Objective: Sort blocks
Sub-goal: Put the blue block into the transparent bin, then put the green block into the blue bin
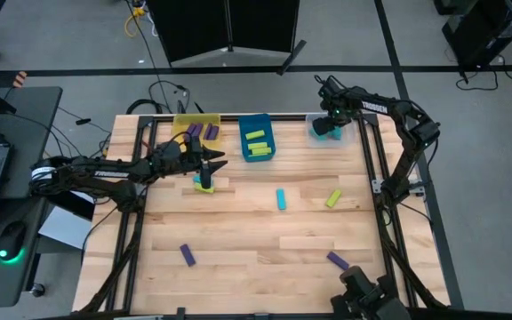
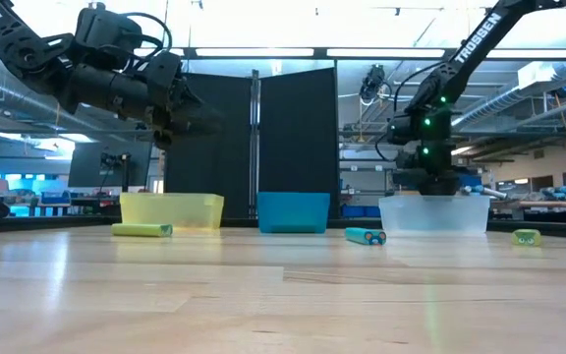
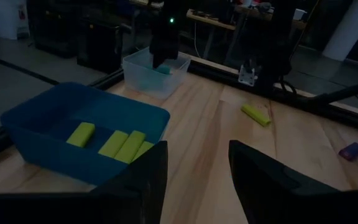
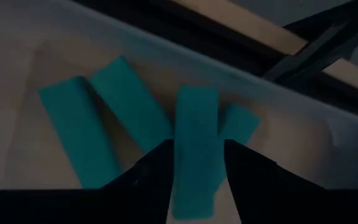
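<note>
My left gripper (image 1: 213,165) hangs open and empty above the table, just past a lime block and a cyan block (image 1: 204,184) lying together. In its wrist view the open fingers (image 3: 194,168) face the blue bin (image 3: 82,134) holding lime blocks. My right gripper (image 1: 331,122) is down in the clear bin (image 2: 432,214), opening around a cyan block (image 4: 196,146) above other cyan blocks (image 4: 79,134). A cyan block (image 1: 281,198), a lime block (image 1: 333,197) and two purple blocks (image 1: 188,255) (image 1: 337,260) lie loose on the table. My right gripper has the cyan block between its two parting fingers, one on each long side near its closer end (image 4: 194,186). The fingers come from above, pointing down into the clear bin, and lie along the block. Whether its far end rests on the blocks beneath, I cannot tell.
The yellow bin (image 1: 196,127) with purple blocks stands at the far edge, left of the blue bin (image 1: 258,138). Metal frame rails (image 1: 373,178) run along the table's sides. Bare wood lies across the middle and near part of the table.
</note>
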Controlling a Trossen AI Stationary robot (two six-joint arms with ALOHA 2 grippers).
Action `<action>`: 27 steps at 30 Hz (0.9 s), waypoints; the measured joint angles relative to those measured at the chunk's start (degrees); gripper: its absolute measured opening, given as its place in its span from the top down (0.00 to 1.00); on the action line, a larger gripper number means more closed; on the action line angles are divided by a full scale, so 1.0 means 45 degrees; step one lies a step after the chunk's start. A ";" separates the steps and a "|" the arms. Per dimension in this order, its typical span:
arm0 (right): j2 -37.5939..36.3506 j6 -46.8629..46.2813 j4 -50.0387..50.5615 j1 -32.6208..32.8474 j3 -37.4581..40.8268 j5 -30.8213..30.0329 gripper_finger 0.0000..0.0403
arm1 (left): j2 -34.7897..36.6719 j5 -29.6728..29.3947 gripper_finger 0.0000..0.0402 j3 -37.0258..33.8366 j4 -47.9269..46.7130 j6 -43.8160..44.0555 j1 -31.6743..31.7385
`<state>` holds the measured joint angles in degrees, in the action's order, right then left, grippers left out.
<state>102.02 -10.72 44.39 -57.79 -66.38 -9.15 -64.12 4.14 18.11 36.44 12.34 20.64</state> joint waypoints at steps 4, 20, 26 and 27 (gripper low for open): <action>-0.0002 0.0379 0.0841 0.0228 -0.0921 -0.0015 0.61 | 0.0000 0.0000 0.56 0.0000 -0.0003 -0.0027 0.0000; -0.0034 0.2851 0.0602 0.3261 -0.2488 0.3855 0.97 | 0.0010 0.5052 0.66 0.1823 -0.4443 -0.1458 0.1894; -0.0054 0.3038 0.0429 0.4557 -0.2386 0.2943 0.92 | 0.0007 0.5247 0.81 0.3769 -1.0981 -0.4160 0.1915; -0.0078 0.3083 0.0409 0.4719 -0.2386 0.2943 0.93 | 0.0010 0.5150 0.84 0.3966 -1.1665 -0.4367 0.1833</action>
<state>101.66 3.15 46.23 -36.55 -77.12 4.10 -64.07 27.31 35.96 -16.05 -7.31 28.89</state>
